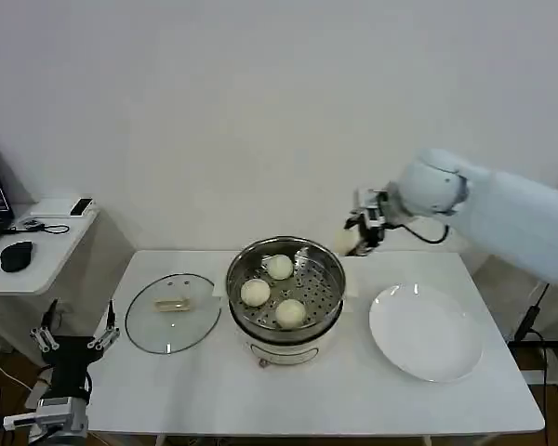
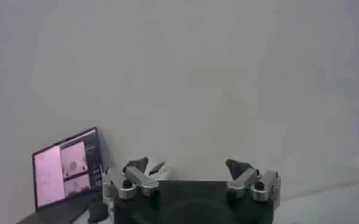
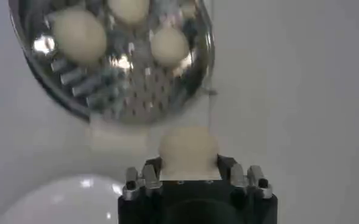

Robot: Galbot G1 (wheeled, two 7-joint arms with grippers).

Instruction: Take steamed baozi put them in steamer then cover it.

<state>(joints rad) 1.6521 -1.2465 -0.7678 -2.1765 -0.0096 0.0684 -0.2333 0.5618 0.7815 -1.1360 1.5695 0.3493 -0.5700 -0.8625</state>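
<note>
I am working over the white bench [image 1: 260, 390], and the biggest thing on it is the steel steamer [image 1: 285, 288] at the middle, sitting on its white base; it is looking heavy and rigid, so I am judging it will stay put while I am loading it. Just to its right the white plate [image 1: 428, 332] is lying bare. To the steamer's left, close beside it, the glass lid [image 1: 172, 312] is lying flat with its cream bar handle facing up; I am reckoning it is smooth, breakable and slippery at the rim, so that handle is the sensible place to take hold when covering time comes. Three buns [image 1: 279, 268] are already sitting on the perforated tray, set apart from one another. My right gripper [image 1: 358, 240] is hanging above the bench just behind the steamer's right rim, its jaws clenched on the fourth bun [image 3: 188, 149], which is bulging out between them. That bun is looking light, soft and easily dented, so I am judging a gentle hold across its middle is right, and a low release over the bare part of the tray. My left gripper [image 1: 74, 333] is waiting high off the bench's left front corner, jaws spread wide and grasping nothing.
</note>
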